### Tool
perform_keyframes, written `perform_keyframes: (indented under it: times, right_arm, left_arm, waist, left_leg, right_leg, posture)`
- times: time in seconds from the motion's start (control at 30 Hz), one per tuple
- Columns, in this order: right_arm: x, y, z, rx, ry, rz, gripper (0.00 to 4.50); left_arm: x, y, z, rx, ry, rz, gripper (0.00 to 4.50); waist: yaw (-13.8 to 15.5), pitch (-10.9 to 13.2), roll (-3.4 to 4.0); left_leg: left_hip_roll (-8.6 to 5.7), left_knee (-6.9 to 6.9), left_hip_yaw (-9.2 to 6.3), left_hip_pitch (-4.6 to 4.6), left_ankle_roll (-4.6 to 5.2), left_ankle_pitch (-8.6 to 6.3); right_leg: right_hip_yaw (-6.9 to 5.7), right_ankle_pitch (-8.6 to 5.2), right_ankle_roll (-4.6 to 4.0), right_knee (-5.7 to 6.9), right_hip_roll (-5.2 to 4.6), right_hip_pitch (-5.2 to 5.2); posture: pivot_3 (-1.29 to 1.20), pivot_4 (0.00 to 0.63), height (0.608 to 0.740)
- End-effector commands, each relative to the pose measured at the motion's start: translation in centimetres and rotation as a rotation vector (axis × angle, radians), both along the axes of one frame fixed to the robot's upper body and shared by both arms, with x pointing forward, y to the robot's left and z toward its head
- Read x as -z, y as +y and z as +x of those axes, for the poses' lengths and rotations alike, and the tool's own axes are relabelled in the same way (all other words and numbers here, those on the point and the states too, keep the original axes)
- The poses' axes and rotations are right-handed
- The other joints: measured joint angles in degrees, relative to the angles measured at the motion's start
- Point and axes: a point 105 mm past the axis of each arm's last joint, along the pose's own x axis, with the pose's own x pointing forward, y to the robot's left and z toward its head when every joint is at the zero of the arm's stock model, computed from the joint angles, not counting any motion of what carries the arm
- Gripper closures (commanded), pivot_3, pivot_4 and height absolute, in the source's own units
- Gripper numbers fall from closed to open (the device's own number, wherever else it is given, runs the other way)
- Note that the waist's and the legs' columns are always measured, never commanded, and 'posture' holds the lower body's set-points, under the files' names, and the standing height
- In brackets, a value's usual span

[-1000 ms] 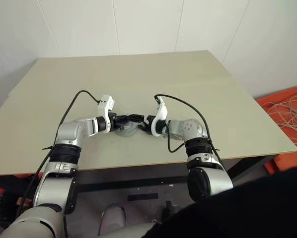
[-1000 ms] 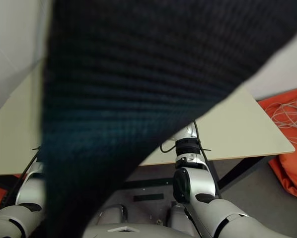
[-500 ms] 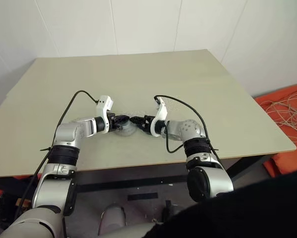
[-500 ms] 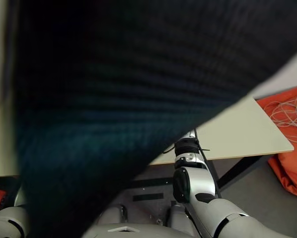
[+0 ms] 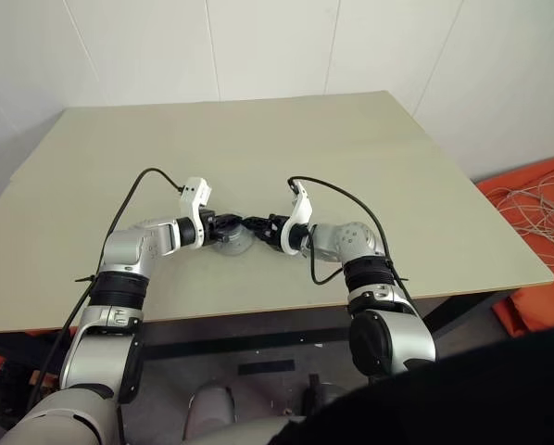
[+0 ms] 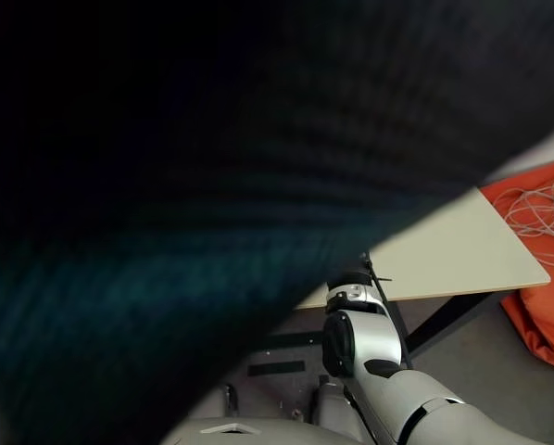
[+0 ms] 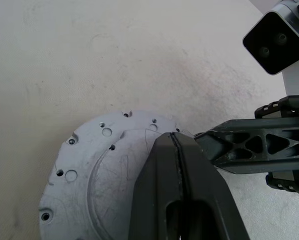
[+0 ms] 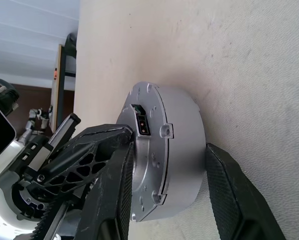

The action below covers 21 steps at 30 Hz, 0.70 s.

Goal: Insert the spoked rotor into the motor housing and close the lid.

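The motor housing (image 8: pixel 172 150) is sitting on the beige table (image 5: pixel 351 148) between the two grippers, near the table's front edge. The lid (image 7: pixel 97 170) is lying flat on top of it, grey metal with small screw holes around its rim, and a small connector port is facing out from its edge in the right wrist view. The rotor is not visible with the lid lying in place.

The left gripper (image 7: pixel 178 150) is reaching in from the robot's left with its two black fingers pressed fully together, gripping nothing. Its closed tip is lying over the lid's upper face, close to the rim; whether it is pressing on the metal cannot be told.

The right gripper (image 8: pixel 164 200) is coming in from the opposite side with its fingers part-way open and straddling the assembly across its height: one finger (image 8: pixel 107 165) is lying against the lid's face, the other (image 8: pixel 234 195) is sitting beside the housing's base, next to the table surface. Whether the pads are actually squeezing cannot be told. In the left wrist view the right gripper's upper finger is meeting the left gripper's closed tip just over the lid's edge.

A dark cloth (image 6: pixel 212 185) is hanging close in front of the right eye camera.
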Motion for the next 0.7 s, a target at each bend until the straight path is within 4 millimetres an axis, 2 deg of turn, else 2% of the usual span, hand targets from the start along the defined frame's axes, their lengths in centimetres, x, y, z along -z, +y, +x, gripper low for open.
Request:
perform_keyframes:
  times: [0.03, 0.3, 0.7]
  right_arm:
    - [-3.7, 2.0, 0.1, -0.059, -0.082, 0.081, 2.12]
    - [-6.5, 2.8, -0.5, -0.107, -0.112, 0.159, 2.12]
    - [-6.9, 3.4, -0.6, -0.111, -0.111, 0.175, 2.12]
  left_arm:
    - [2.0, 0.0, -0.6, -0.002, 0.069, 0.041, 4.50]
    - [2.1, 0.0, -0.5, -0.001, 0.066, 0.043, 4.50]
    - [2.1, 0.0, -0.4, -0.006, 0.059, 0.047, 4.50]
  waist:
    - [0.0, 0.0, 0.00]
    - [0.1, 0.0, -0.01]
    - [0.4, 0.0, -0.01]
  left_leg:
    - [-0.01, 0.00, 0.00, -0.03, 0.00, 0.00]
    - [-0.04, 0.01, 0.02, -0.27, -0.18, -0.05]
    - [-0.05, 0.09, 0.03, -0.32, -0.24, -0.10]
  right_leg:
    - [0.00, 0.02, -0.02, 0.00, 0.00, -0.02]
    - [-0.02, 0.23, -0.38, -0.01, 0.00, -0.15]
    - [-0.02, 0.25, -0.41, -0.01, 0.00, -0.14]
  posture:
    - [0.00, 0.000, 0.740]
    - [0.00, 0.000, 0.740]
    - [0.00, 0.000, 0.740]
